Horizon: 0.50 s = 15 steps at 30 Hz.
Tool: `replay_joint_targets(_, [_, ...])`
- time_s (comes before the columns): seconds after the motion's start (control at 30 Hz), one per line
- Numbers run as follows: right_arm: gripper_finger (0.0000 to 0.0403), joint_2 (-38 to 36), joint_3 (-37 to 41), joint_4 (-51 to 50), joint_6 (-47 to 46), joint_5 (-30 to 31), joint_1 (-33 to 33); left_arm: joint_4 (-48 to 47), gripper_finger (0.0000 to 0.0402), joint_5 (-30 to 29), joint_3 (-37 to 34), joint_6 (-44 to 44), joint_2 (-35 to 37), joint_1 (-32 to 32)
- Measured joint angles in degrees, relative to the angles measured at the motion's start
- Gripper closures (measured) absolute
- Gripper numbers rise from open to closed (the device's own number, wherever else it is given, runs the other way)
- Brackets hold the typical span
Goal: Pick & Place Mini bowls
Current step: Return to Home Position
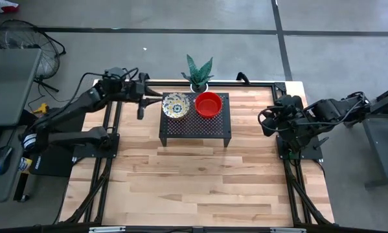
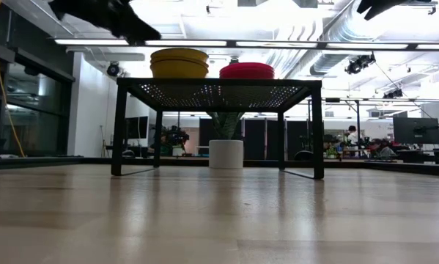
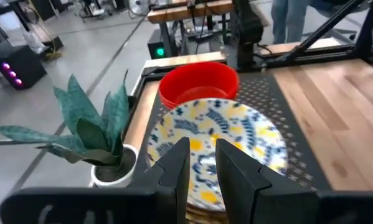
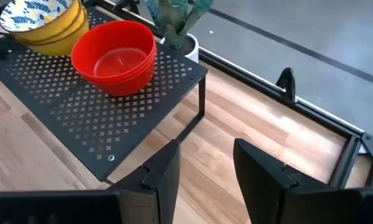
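Pale wood planks make up the table (image 1: 200, 181), with grey floor around it and an open workroom beyond. On the left, the left arm reaches from its base toward the back of the table. The left gripper (image 3: 202, 165) hangs just off the left end of a black perforated shelf (image 1: 194, 126). Its fingers (image 3: 174, 171) stand a little apart and grip nothing. Just ahead of them we see the yellow bowls (image 1: 175, 105), a nested stack with a blue and yellow floral inside, sitting on the left half of the shelf top. Next to it on the right are the red bowls (image 1: 208, 104), also nested, close beside the yellow stack; the two stacks do not touch. From table height both stacks stand upright on the shelf, the yellow one taller. Behind the shelf, between the two stacks, a spiky green plant (image 1: 199, 71) grows from a white pot (image 2: 226, 154) on the table. Far right, the right arm is folded over its base at the table's edge. The right gripper (image 4: 206, 162) faces the shelf from well away, fingers a little apart and holding nothing.
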State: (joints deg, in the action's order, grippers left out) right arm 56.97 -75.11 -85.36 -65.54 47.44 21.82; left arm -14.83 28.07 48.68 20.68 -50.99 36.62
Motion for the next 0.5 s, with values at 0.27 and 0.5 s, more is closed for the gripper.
replay_joint_targets(0.27, [0.0265,-2.3,3.3,0.3,-3.4,5.7,7.0,-2.5,0.0328,-9.5,-9.3,-5.9,14.8,-6.8])
replay_joint_targets(0.5, [0.0265,-14.5,22.2,17.8,-8.9,7.6,12.8,-2.6,0.0328,-19.8,-18.4,-15.1,32.6,-16.3])
